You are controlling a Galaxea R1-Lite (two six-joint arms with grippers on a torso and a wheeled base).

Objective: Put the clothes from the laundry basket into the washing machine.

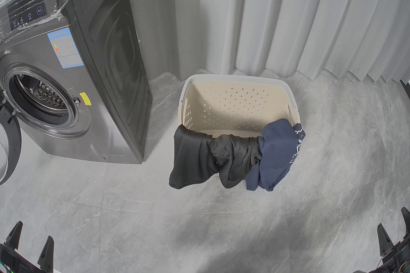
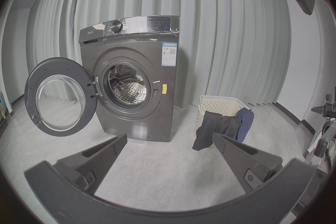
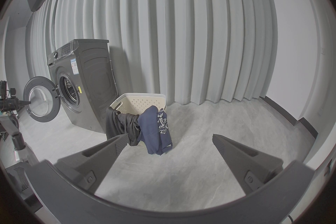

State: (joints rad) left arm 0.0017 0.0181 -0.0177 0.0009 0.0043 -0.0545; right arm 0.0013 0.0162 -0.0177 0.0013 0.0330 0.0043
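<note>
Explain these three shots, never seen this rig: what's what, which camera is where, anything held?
It is a two-armed robot. One picture looks down from its head. The other two come from a camera on each wrist, so the dark prongs in front are that arm's own tool. The left tool and right tool are both open and hold nothing. On the floor stand a washing machine, its door swung open, and a laundry basket. A black garment and a navy garment hang over the basket's near rim.
</note>
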